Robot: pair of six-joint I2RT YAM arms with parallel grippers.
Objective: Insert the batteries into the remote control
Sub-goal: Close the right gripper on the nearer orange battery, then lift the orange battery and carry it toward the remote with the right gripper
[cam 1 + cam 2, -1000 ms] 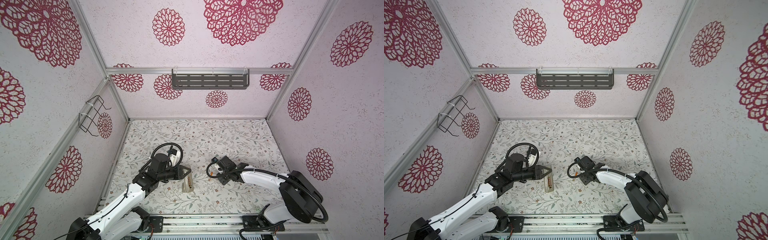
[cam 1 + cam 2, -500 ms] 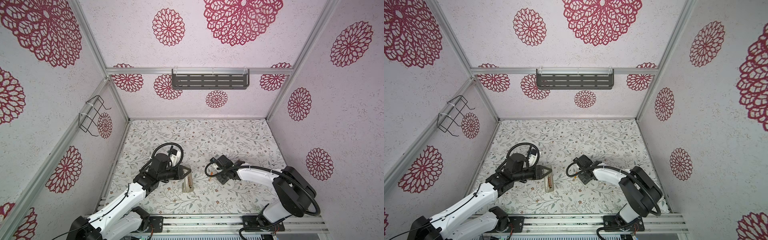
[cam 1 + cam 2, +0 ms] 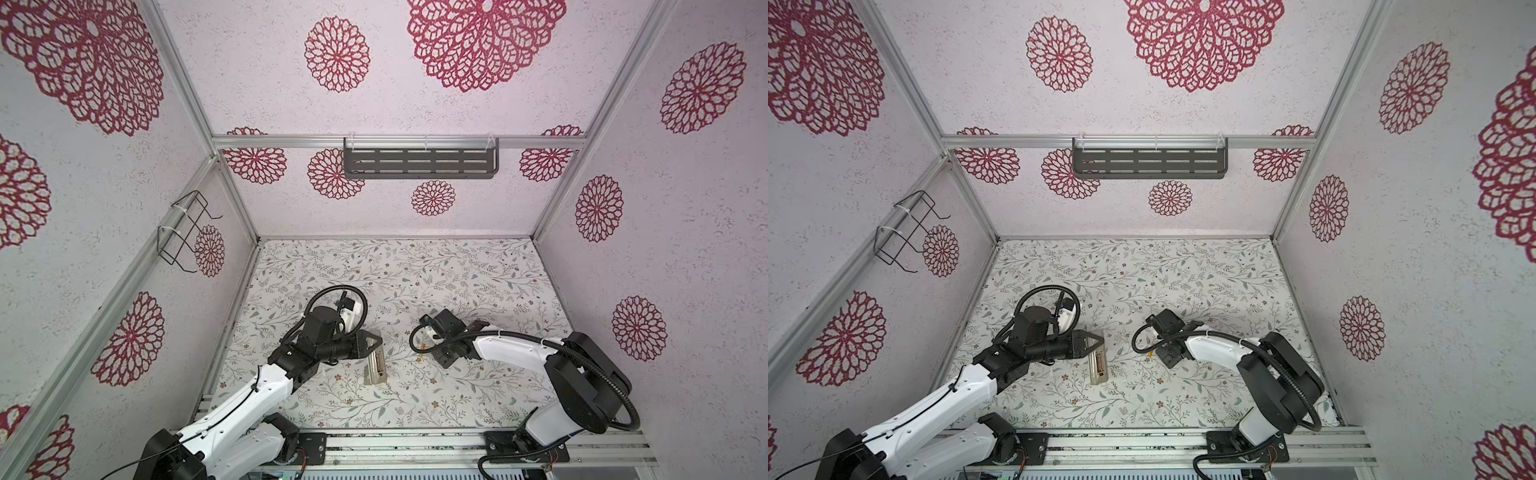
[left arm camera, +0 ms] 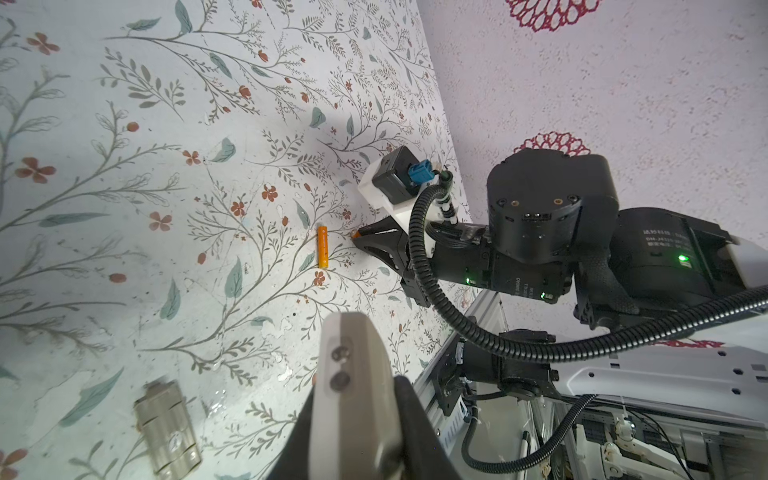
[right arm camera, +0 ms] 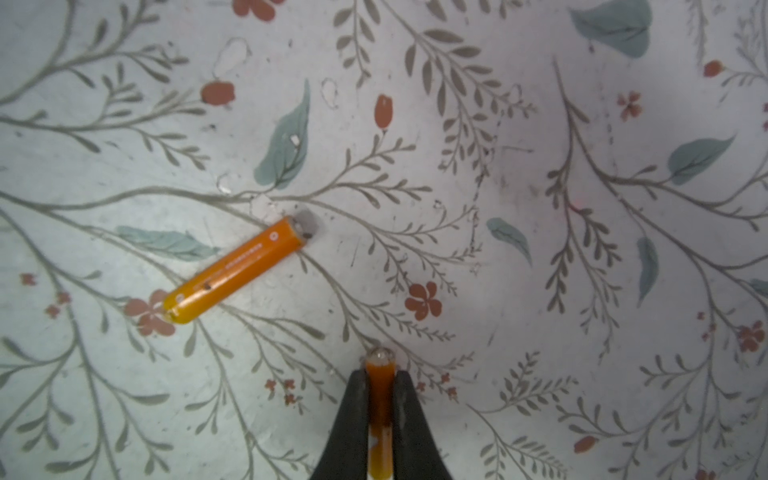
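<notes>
My left gripper (image 4: 358,409) is shut on the remote control (image 4: 353,374), gripping it by its front and back faces. In both top views the remote control (image 3: 375,366) (image 3: 1099,367) is held well above the floral mat with its beige back up. My right gripper (image 5: 380,376) is shut on one orange battery (image 5: 380,395), held lengthwise with its pale tip poking out past the fingertips, down at the mat. The other battery (image 5: 239,270) lies loose on the mat close by. In the left wrist view this battery (image 4: 323,252) shows just ahead of the right gripper (image 4: 360,240).
A small beige cover piece (image 4: 168,428) lies on the mat near the remote. An aluminium rail (image 3: 415,442) runs along the front edge. A grey shelf (image 3: 419,163) hangs on the back wall and a wire basket (image 3: 185,232) on the left wall.
My right gripper has shut on the battery and its arm has shifted slightly left. The left arm and the remote have not moved.
</notes>
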